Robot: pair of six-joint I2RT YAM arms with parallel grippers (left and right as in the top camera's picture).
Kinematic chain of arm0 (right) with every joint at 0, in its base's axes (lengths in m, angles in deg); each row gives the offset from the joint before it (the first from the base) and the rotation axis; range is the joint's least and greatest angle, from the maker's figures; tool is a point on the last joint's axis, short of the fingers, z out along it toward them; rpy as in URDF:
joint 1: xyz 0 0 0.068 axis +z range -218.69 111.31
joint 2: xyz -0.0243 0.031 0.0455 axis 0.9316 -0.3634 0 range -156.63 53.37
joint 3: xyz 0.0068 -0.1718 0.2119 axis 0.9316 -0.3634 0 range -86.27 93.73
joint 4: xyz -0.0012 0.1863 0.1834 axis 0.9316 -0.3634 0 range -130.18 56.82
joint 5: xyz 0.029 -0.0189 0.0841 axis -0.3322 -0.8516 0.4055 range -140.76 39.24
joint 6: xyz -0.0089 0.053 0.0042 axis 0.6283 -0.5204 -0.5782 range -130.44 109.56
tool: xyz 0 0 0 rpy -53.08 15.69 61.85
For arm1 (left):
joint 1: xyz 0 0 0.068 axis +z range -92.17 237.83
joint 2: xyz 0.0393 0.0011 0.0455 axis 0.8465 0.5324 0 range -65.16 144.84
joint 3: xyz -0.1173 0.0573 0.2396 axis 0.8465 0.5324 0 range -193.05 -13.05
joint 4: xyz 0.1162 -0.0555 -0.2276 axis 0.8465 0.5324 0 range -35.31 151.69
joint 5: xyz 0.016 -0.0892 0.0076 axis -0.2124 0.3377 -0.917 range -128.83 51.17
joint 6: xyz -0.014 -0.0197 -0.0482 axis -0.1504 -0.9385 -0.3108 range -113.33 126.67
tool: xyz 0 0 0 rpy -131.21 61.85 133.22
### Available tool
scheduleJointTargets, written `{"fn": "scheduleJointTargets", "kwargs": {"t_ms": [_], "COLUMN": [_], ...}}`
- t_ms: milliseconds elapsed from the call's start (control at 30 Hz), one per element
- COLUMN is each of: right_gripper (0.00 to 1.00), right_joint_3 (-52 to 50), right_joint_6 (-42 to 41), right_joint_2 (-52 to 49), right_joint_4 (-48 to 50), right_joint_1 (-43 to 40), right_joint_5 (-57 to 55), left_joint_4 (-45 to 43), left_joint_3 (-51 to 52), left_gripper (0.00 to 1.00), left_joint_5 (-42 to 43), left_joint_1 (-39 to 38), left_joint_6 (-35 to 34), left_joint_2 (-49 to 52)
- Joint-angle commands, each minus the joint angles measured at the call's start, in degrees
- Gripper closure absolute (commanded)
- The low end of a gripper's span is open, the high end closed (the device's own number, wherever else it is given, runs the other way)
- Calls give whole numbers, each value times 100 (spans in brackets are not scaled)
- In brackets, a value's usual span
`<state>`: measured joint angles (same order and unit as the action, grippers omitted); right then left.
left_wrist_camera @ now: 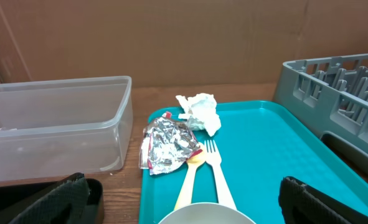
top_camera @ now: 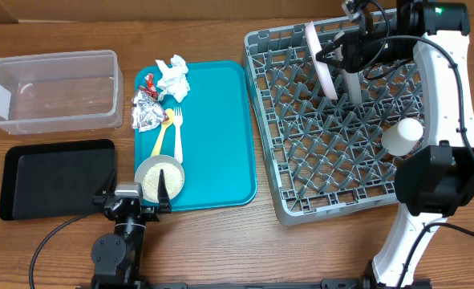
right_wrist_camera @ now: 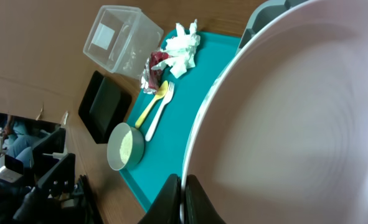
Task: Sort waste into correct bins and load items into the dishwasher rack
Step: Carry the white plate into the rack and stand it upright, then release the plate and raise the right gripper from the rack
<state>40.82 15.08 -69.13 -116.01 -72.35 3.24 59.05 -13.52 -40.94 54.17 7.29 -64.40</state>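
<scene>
My right gripper [top_camera: 330, 54] is shut on the rim of a pale round plate [top_camera: 323, 60], holding it on edge over the far part of the grey dishwasher rack [top_camera: 301, 172]. That plate [right_wrist_camera: 296, 112] fills the right wrist view, its rim pinched between the fingers [right_wrist_camera: 171, 202]. A small white cup [top_camera: 403, 136] sits in the rack. On the teal tray [top_camera: 216, 136] lie a crumpled napkin [top_camera: 173, 78], foil wrappers [top_camera: 147, 108], a yellow and a white piece of cutlery [top_camera: 171, 135] and a bowl of rice-like grains [top_camera: 160, 178]. My left gripper [top_camera: 137, 195] stands open just before the bowl [left_wrist_camera: 207, 213].
The clear tub [top_camera: 52, 90] stands at the far left, and the black tray [top_camera: 56, 178] lies in front of it, next to my left gripper. A pale upright piece [top_camera: 354, 87] stands among the rack's pegs beside the held plate. The right arm's base [top_camera: 437, 185] is at the rack's right.
</scene>
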Motion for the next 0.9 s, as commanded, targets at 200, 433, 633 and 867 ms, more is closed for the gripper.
{"fn": "scheduleJointTargets", "kwargs": {"t_ms": [200, 433, 633, 867], "right_gripper": [96, 96, 64, 55], "right_joint_3": [-498, -531, -509, -507], "right_joint_6": [26, 28, 31, 26], "right_joint_2": [195, 195, 197, 380], "right_joint_4": [396, 525, 680, 710], "right_joint_1": [-9, -20, -33, -33], "right_joint_5": [-52, -55, -24, 20], "left_joint_4": [-13, -15, -13, -13], "left_joint_3": [20, 20, 20, 20], "left_gripper": [0, 0, 0, 0], "left_joint_5": [26, 26, 26, 26], "left_joint_1": [17, 17, 17, 17], "left_joint_6": [50, 50, 50, 50], "left_joint_2": [-44, -44, -44, -44]}}
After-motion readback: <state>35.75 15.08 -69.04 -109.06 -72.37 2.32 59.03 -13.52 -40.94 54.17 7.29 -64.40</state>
